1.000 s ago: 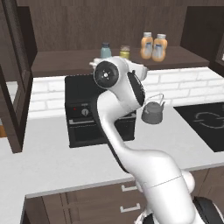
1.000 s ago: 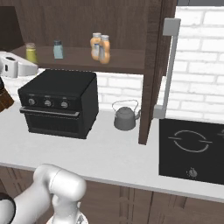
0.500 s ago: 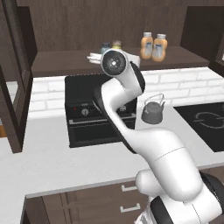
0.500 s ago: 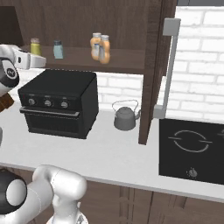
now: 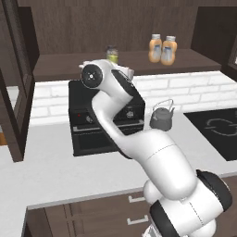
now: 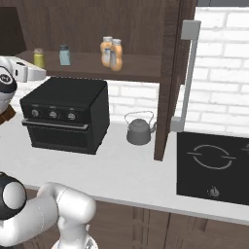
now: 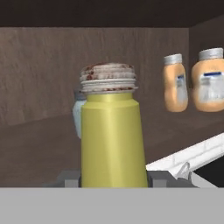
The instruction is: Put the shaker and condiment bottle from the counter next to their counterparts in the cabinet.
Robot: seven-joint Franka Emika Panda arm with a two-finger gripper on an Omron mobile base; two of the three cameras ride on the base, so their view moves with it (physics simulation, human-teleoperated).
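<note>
In the hand view my gripper [image 7: 113,177] is shut on the shaker [image 7: 113,135], yellow-green with a brownish cap, upright between both fingers [image 7: 70,178]. It sits at the left end of the cabinet shelf [image 6: 141,68]; whether it touches the shelf I cannot tell. The same shaker [image 6: 39,58] stands just left of the pale blue-grey shaker [image 6: 64,55], which peeks out behind it [image 7: 78,116]. Two near-identical orange condiment bottles [image 6: 106,51] [image 6: 116,54] stand side by side further right on the shelf [image 5: 162,50]; which one came from the counter cannot be told.
A black toaster oven [image 6: 65,114] stands on the white counter [image 6: 121,170] under the shelf, with a grey kettle [image 6: 138,132] to its right. A black cooktop [image 6: 214,165] lies at the right. An open cabinet door with a pale handle [image 6: 187,73] hangs beside the shelf.
The arm's upper links have swung left and up toward the shelf. The shaker has come down a little beside the blue-grey shaker. The grip is unchanged.
</note>
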